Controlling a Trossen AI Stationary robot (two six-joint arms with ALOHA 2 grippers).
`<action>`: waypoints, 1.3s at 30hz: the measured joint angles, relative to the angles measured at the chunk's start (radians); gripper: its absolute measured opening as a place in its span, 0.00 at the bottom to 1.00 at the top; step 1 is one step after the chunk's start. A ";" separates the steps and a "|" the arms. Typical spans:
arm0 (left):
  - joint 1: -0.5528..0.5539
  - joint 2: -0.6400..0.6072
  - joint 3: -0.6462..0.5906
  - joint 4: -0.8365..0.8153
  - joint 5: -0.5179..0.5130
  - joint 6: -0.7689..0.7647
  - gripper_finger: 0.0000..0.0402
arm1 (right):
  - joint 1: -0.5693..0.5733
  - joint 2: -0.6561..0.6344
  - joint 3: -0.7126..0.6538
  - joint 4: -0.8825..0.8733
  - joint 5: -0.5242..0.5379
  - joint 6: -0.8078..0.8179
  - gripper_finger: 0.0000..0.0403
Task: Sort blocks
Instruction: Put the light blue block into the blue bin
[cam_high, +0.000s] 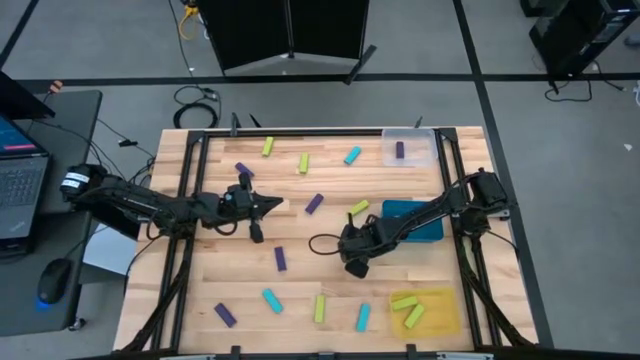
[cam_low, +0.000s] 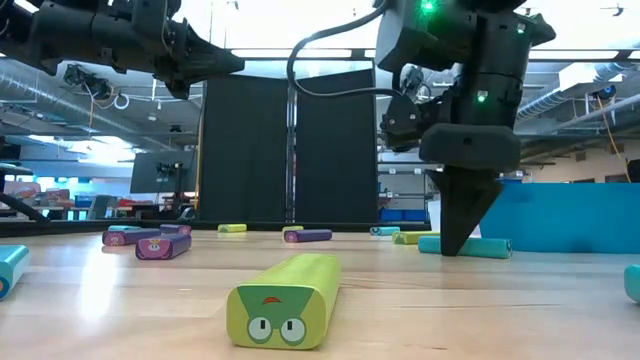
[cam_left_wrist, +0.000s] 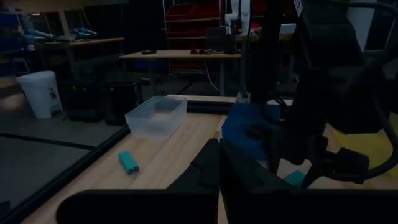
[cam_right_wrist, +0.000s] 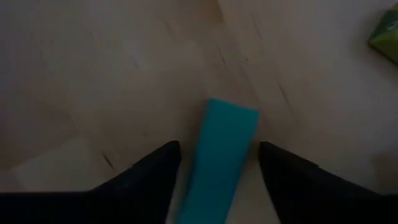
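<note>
The right hand (cam_right_wrist: 217, 158) points straight down at the wooden surface (cam_high: 300, 285), a little right of its middle, its two dark fingers (cam_right_wrist: 152, 171) apart with a cyan block (cam_right_wrist: 221, 155) lying lengthwise between them; there is a gap on each side, so the hand is open around the block and not yet gripping it. It looks lined up with the block's long sides so that closing would pinch its narrow width, which suggests the step in hand is picking this block up for sorting. In the table-level view the same hand (cam_low: 468, 225) tapers to a point that appears to reach the surface. Just beyond it, toward the right edge of the surface, sits a teal tray (cam_high: 412, 218); nothing can be made out in it because the right arm crosses it, but it is probably where cyan blocks belong. A yellow tray (cam_high: 440, 310) near the front right corner holds two yellow-green blocks (cam_high: 408, 308). A clear tray (cam_high: 410, 148) at the back right corner holds one dark purple block (cam_high: 399, 150). Many other blocks (cam_high: 272, 300) in the three colours lie scattered, unsorted, across the rest of the surface. The left hand (cam_high: 272, 206) hangs above the left half of the surface, closed and empty, waiting.
</note>
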 joint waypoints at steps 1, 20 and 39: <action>0.000 0.000 0.000 0.000 0.000 0.000 0.02 | 0.000 -0.004 -0.001 0.007 -0.003 -0.001 0.53; 0.000 0.000 0.000 -0.014 -0.003 0.002 0.02 | 0.006 -0.300 -0.006 -0.032 0.164 -0.114 0.27; 0.000 0.000 0.000 -0.026 -0.006 0.003 0.02 | 0.034 -0.524 -0.005 -0.705 0.292 0.379 0.34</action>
